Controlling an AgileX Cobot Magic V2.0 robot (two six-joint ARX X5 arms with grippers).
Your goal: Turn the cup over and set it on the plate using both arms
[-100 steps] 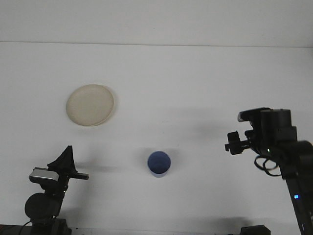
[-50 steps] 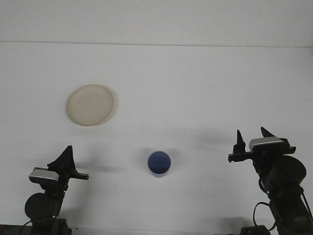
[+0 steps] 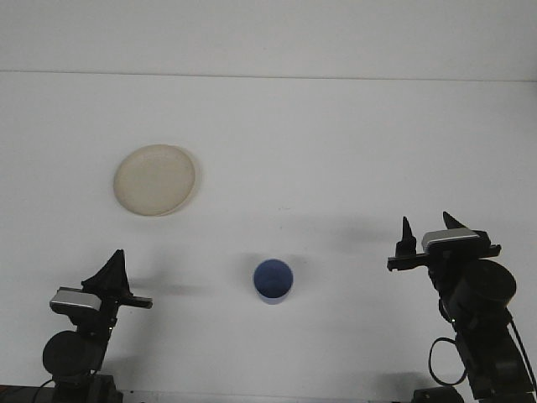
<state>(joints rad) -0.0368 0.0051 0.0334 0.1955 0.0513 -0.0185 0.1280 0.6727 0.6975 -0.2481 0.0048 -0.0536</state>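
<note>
A blue cup (image 3: 273, 280) stands on the white table, near the front and about midway between the arms. I cannot tell whether its mouth faces up or down. A cream plate (image 3: 155, 180) lies flat at the middle left, with nothing on it. My left gripper (image 3: 116, 254) sits low at the front left, its fingers meeting in one point, shut and holding nothing. My right gripper (image 3: 430, 228) is at the front right, well right of the cup. It is open, its two fingertips apart and pointing away from me.
The white table (image 3: 336, 143) reaches back to a straight far edge (image 3: 268, 75) against a pale wall. Only the cup and the plate lie on it.
The right arm has swung from a sideways pose into a slightly higher pose at the front right with its fingers pointing forward. The left arm, cup and plate have not moved.
</note>
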